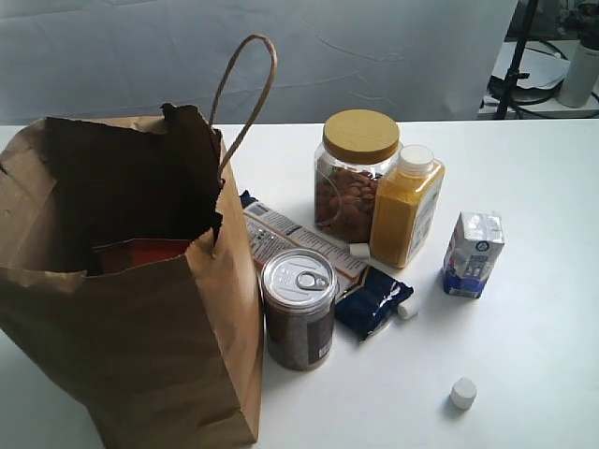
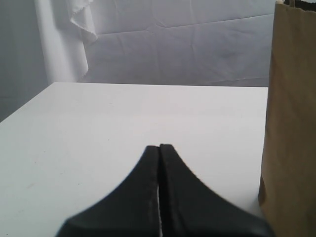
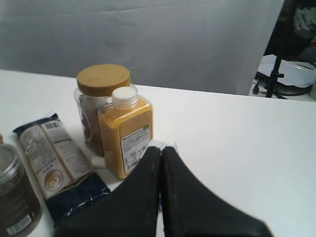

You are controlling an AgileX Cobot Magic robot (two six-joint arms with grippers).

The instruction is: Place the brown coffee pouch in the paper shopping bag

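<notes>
The paper shopping bag (image 1: 140, 355) stands open at the left of the table, its loop handle (image 1: 245, 94) sticking up. Inside it lies the brown coffee pouch (image 1: 140, 251); only a strip of its orange-red label and brown top shows below the torn rim. Neither gripper appears in the exterior view. In the left wrist view my left gripper (image 2: 159, 146) is shut and empty over bare table, with the bag's side (image 2: 291, 123) close beside it. My right gripper (image 3: 162, 148) is shut and empty, high over the table.
To the right of the bag stand a ring-pull can (image 1: 298, 309), an almond jar (image 1: 356, 173), the yellow bottle (image 1: 405, 206) and a small carton (image 1: 473, 254). A flat printed packet (image 1: 290, 238), dark blue at its ends, and a white cap (image 1: 462, 393) lie on the table.
</notes>
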